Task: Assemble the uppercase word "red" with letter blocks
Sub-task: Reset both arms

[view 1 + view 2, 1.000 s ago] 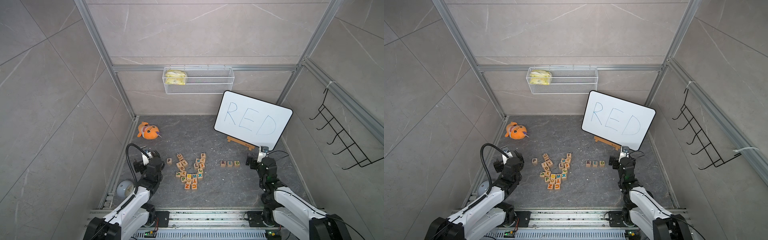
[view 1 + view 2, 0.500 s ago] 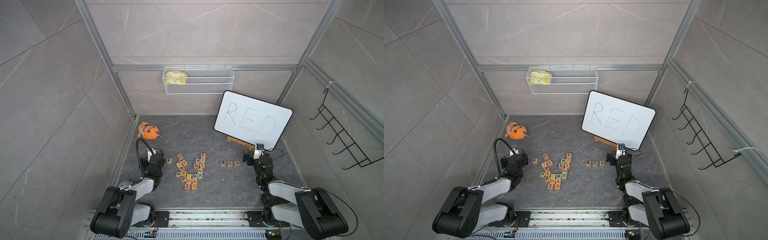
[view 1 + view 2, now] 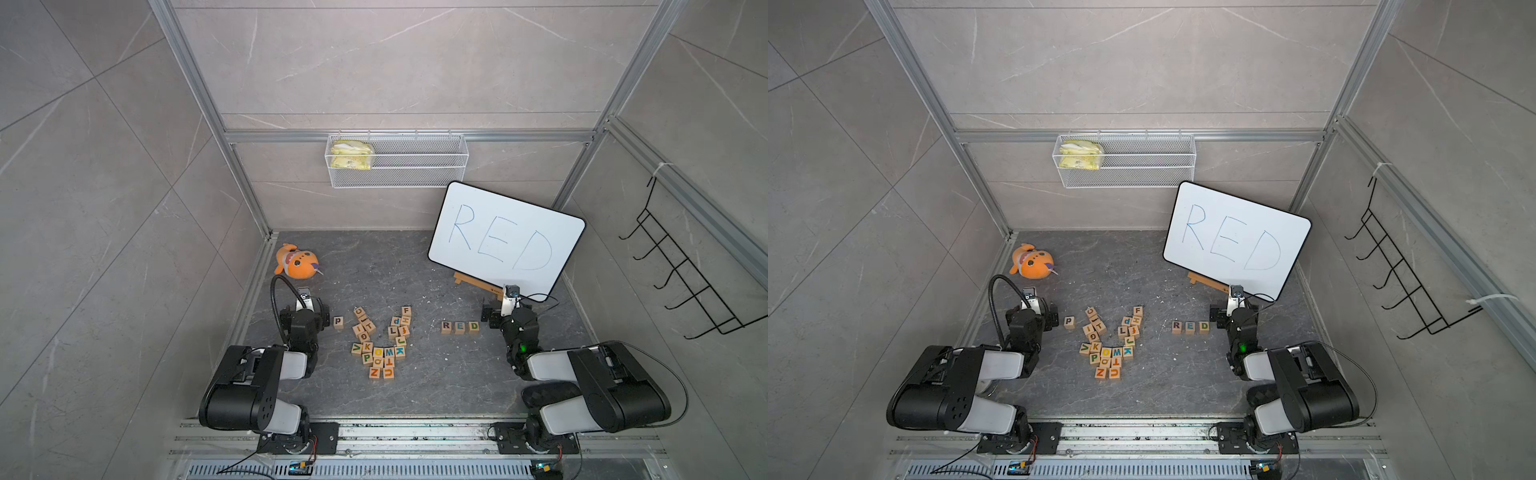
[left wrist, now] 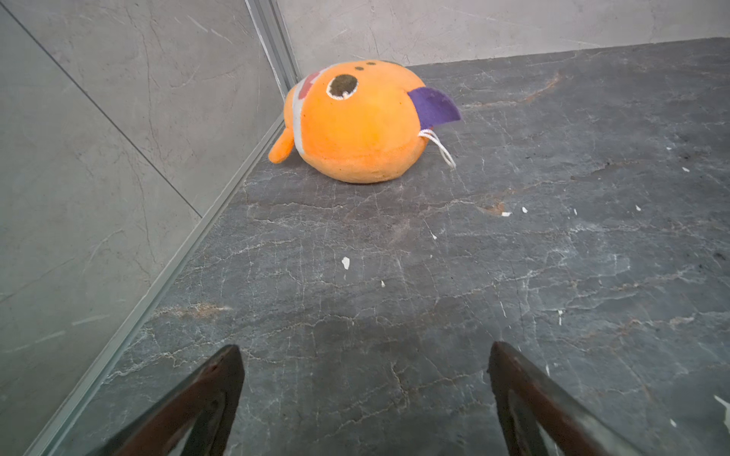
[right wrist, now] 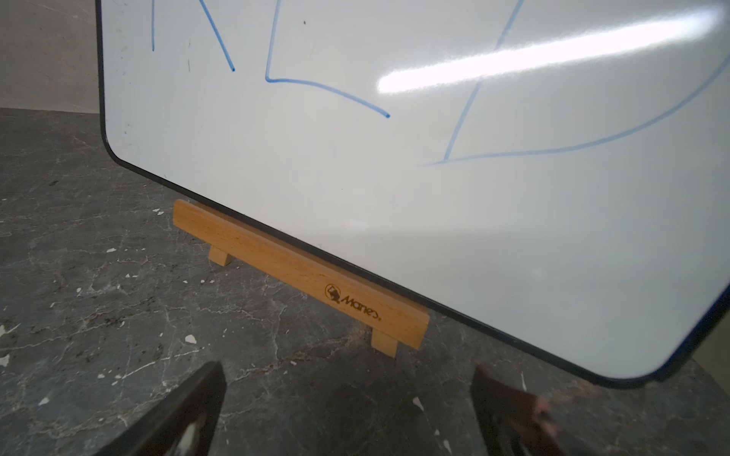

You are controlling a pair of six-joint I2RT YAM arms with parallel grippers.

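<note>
1. The three letter blocks stand in a straight row on the dark floor point(image 3: 415, 270): the R block point(image 3: 446, 326), the E block point(image 3: 459, 327) and the D block point(image 3: 474, 326). They sit side by side and read RED in both top views.
2. The row lies between the heap of other blocks point(image 3: 380, 340) and the right arm. The D block is near that arm's wrist but apart from it.
3. The right gripper point(image 5: 347, 369) has its jaws wide apart with nothing between them. It points at the whiteboard point(image 5: 434, 177), which rests on its wooden stand point(image 5: 300, 268).
4. The left gripper point(image 4: 363, 349) also has its jaws wide apart and empty. It points toward the orange plush toy point(image 4: 355, 126) lying by the side wall.
5. A single P block point(image 3: 338, 321) sits just beside the left gripper, apart from the heap.
6. A wire basket point(image 3: 415, 166) hangs on the back wall and holds a yellow packet point(image 3: 352, 154).
</note>
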